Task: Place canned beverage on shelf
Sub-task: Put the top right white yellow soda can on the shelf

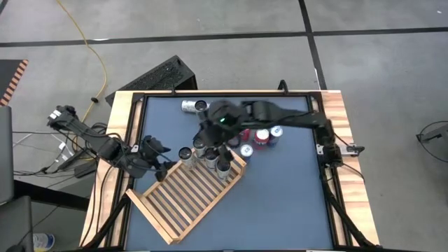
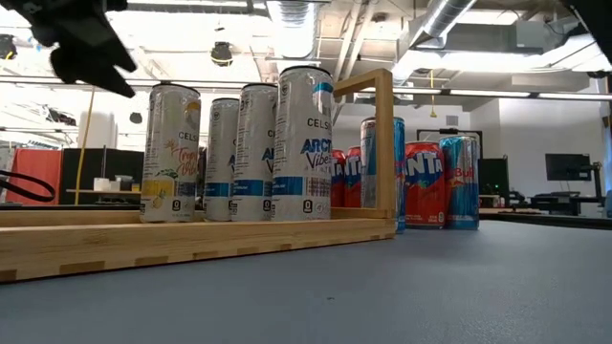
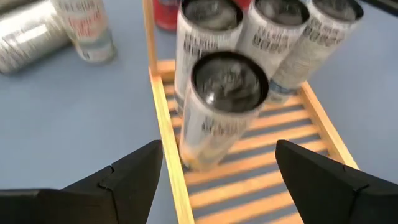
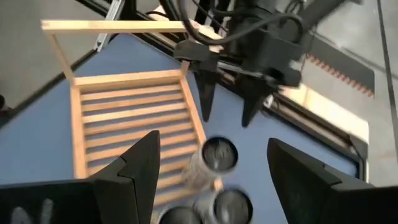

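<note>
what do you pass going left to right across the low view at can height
shelf with four tall white cans → upright wooden end frame → red soda can → blue can

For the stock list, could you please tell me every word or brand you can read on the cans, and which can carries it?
"CELSIUS", partly cut: tall white can on the shelf.
"CELS", "ARCTIC Vibe": nearest white can.
"ANTA", partly hidden: red can.
"Bull": blue-silver can.
Small print and wrist-view labels: too blurred to read.
</note>
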Available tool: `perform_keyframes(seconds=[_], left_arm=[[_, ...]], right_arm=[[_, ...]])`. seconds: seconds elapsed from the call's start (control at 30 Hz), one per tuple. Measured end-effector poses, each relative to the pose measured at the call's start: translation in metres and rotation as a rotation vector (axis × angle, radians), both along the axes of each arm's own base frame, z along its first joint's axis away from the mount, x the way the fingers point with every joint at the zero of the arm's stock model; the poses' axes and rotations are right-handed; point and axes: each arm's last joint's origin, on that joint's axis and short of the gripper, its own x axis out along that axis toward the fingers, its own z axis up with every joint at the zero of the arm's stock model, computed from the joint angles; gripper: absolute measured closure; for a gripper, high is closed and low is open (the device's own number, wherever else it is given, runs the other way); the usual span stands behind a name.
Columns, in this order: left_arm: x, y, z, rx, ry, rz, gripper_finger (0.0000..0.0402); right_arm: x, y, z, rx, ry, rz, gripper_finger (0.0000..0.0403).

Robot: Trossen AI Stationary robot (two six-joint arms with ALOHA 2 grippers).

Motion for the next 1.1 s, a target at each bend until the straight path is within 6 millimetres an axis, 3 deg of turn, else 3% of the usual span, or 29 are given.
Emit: perform_keyframes(seconds=[0.23, 0.57, 0.8, 1.1], left_arm=[[-0.012, -0.002, -0.005, -0.057, 0.065, 0.015, 0.0101], [-0.011, -0.001, -0.005, -0.067, 0.043, 0.047, 0.0101], [-0.011, -0.001, -0.004, -0.067, 0.025, 0.07, 0.0101], [-0.011, -0.001, -0.004, -0.079, 0.01, 0.087, 0.0101]], right_arm=[[0.036, 0.003, -0.044, 0.056, 0.043, 0.056, 0.0143], [0.075, 0.006, -0.101, 0.046, 0.06, 0.058, 0.0143], [0.082, 0.002, -0.114, -0.12, 0.053, -0.022, 0.0143], [0.085, 0.0, -0.117, -0.144, 0.046, -0.022, 0.0143]])
